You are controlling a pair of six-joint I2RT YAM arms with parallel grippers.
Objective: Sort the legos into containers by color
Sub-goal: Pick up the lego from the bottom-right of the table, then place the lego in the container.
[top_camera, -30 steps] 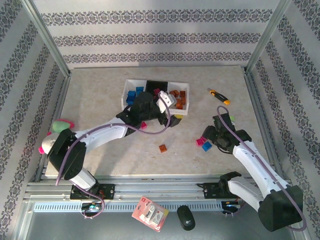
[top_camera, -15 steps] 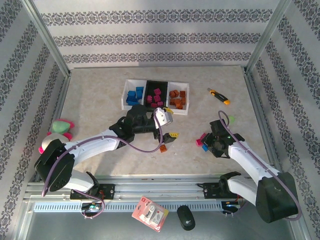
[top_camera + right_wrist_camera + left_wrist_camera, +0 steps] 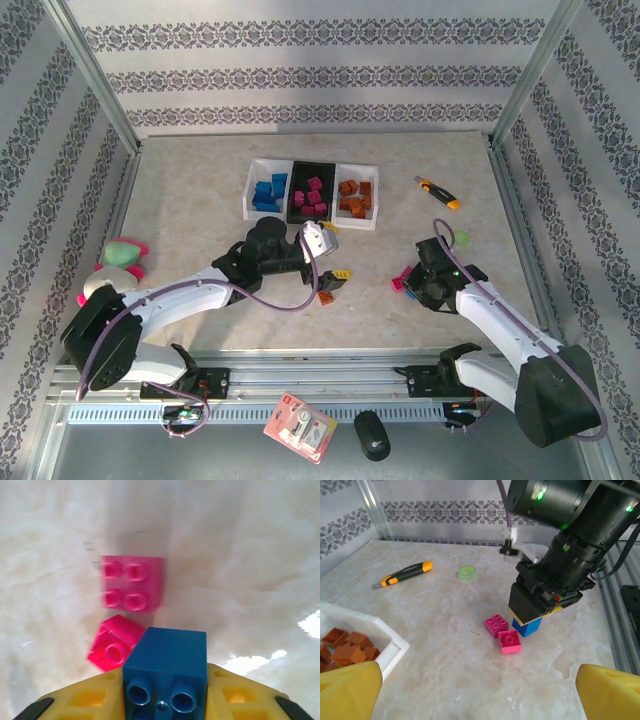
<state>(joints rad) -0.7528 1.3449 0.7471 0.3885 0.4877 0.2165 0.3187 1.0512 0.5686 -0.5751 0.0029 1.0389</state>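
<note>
Down at the right end effector (image 3: 165, 705), the yellow pads (image 3: 85, 700) were clamped tight on a blue lego (image 3: 165, 660), studs facing the wrist camera, low over the tabletop (image 3: 240, 555); whether it touched, hard to tell. Just beside it lay two magenta legos (image 3: 132, 582), close together. Over at the left end effector (image 3: 480, 685), the jaws gaped wide with nothing between them, and an orange-brown lego (image 3: 326, 296) lay near it on the marble. Further back, three trays sat in a row: the left white tray (image 3: 250, 187) with blue bricks, the black tray (image 3: 325, 170) with magenta, the right white tray (image 3: 378, 200) with orange-brown. Off right were a utility knife (image 3: 437, 192) and a green tape ring (image 3: 461, 238); a plush toy (image 3: 122, 255) sat at the left edge.
</note>
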